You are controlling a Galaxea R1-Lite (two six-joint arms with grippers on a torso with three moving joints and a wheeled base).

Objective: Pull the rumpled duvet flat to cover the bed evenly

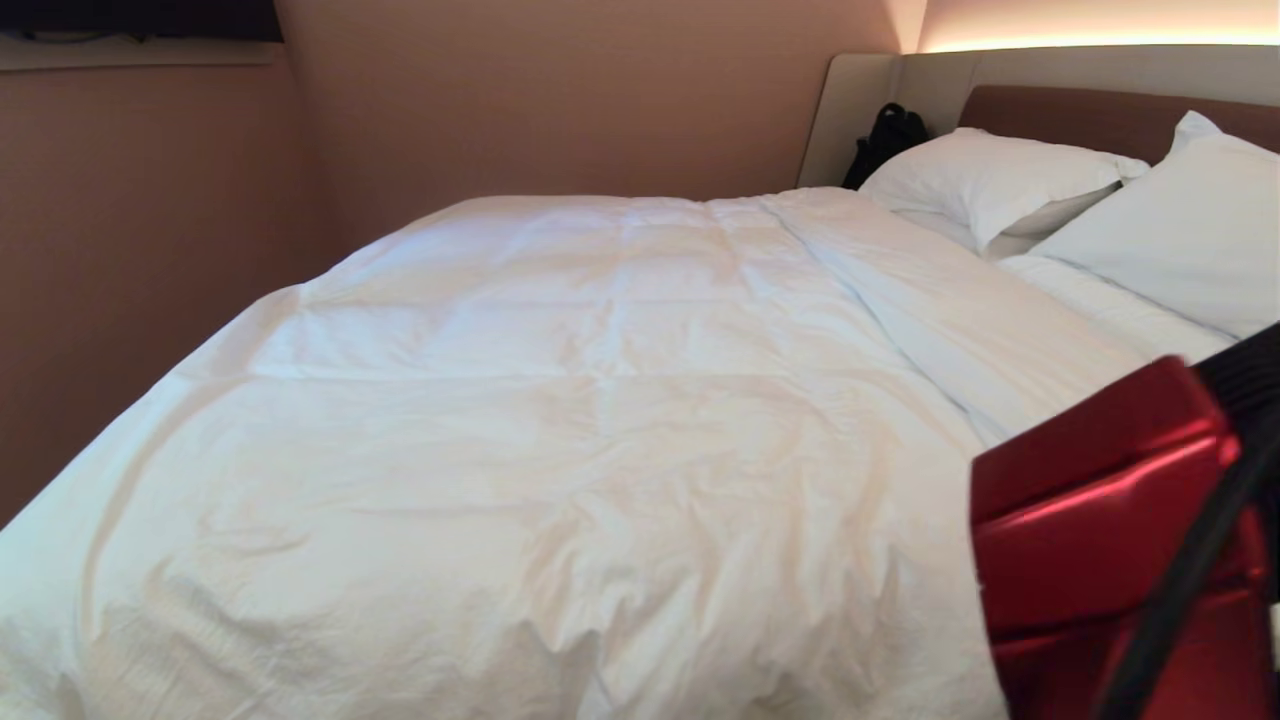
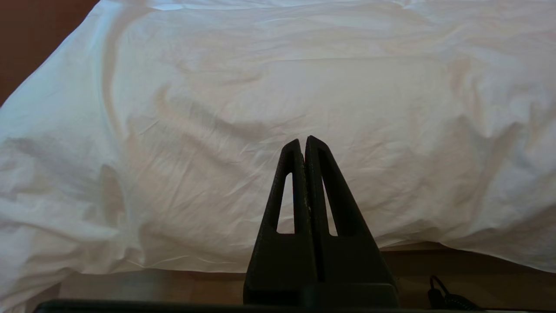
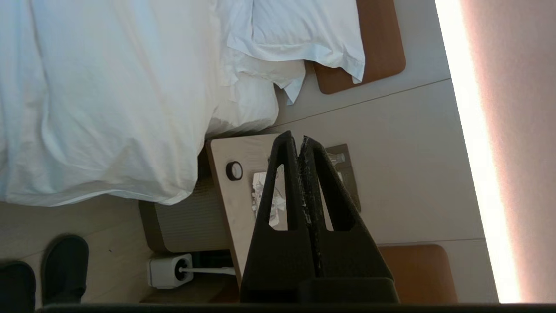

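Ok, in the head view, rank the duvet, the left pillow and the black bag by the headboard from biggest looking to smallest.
1. duvet, by far the largest.
2. left pillow.
3. black bag, smallest, though it is farthest from the camera and partly hidden by the pillow.

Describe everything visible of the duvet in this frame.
The duvet is plain white, puffy, cotton-looking, spread nearly flat over the bed, stopping short of the pillows. Faint quilting lines cross it; creases gather along the near edge, which hangs over the side. A long fold runs near the pillow end. Neither hand touches it.
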